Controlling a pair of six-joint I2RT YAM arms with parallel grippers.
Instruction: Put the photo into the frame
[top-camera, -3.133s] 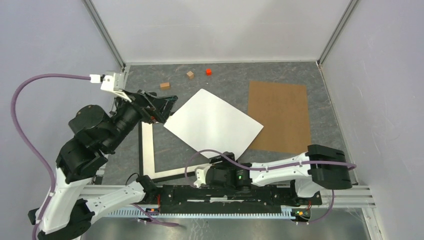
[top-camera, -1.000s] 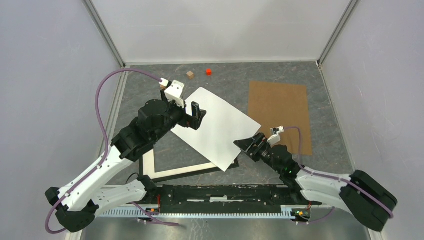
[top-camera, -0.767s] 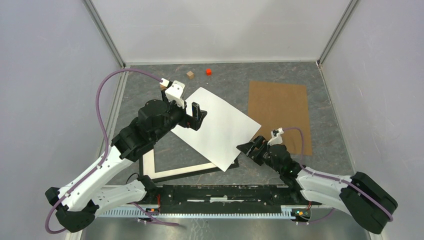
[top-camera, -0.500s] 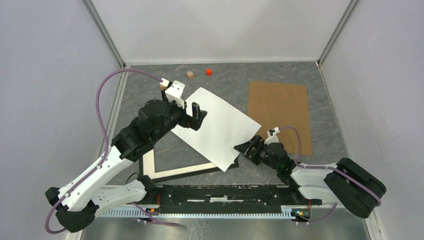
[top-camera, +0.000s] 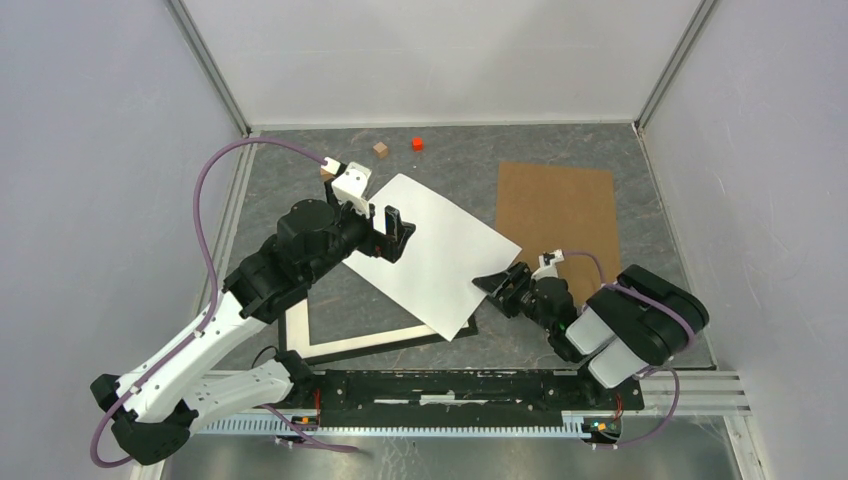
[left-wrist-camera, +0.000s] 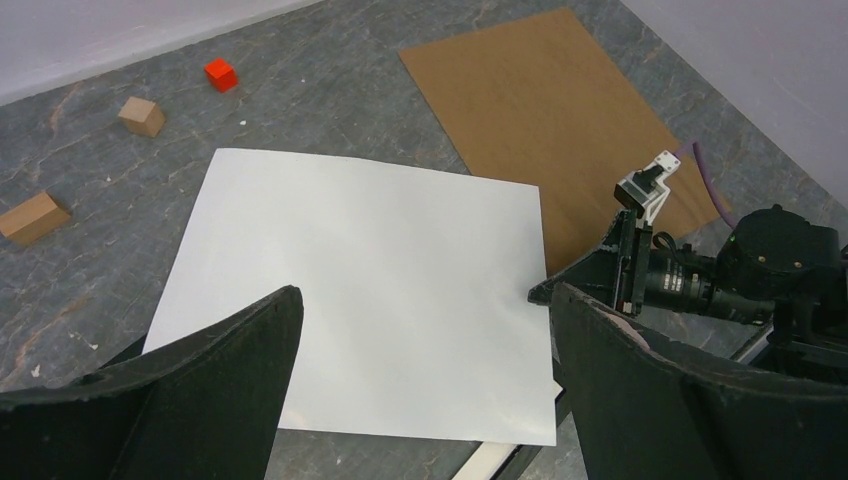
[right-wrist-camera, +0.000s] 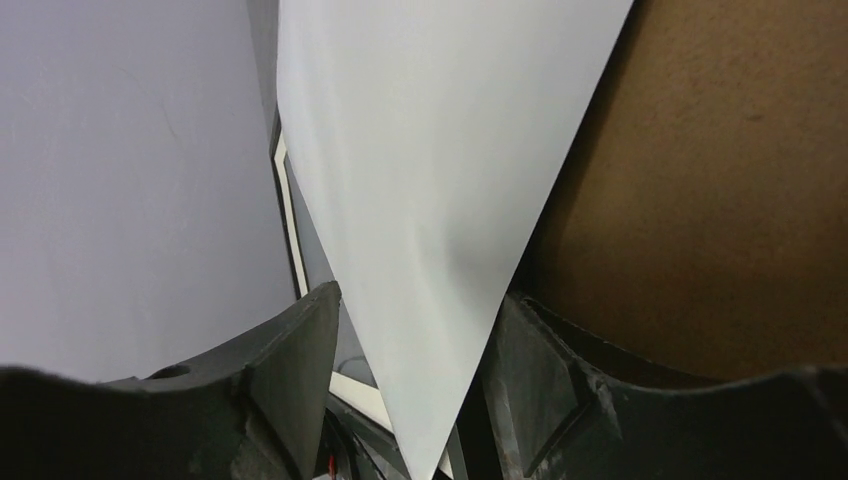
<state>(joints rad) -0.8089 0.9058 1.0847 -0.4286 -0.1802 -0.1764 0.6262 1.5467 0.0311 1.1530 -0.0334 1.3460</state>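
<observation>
the photo (top-camera: 430, 255), a plain white sheet, lies skewed on the grey table (top-camera: 460, 150), turned like a diamond rather than square to anything. its near corner overlaps the right end of the frame (top-camera: 360, 345), which sits at the near left by the arm bases, a thin black edge with a white border inside it. most of the frame is hidden under the sheet and the left arm. the photo is not in the frame, only lying across part of it

the left gripper (top-camera: 385, 232) hangs over the left part of the photo with its claw spread wide and nothing in it. the right gripper (top-camera: 497, 280) is down low at the photo's near right edge. from its own wrist view the photo's near corner shows between its two fingers (right-wrist-camera: 290, 370), which stand parted on either side of it, not pressed onto the paper

a brown board (top-camera: 557, 230) lies flat to the right, with the photo's right corner just reaching its edge. two small wooden blocks (left-wrist-camera: 142, 116) and a red cube (left-wrist-camera: 221, 73) sit near the back wall
</observation>
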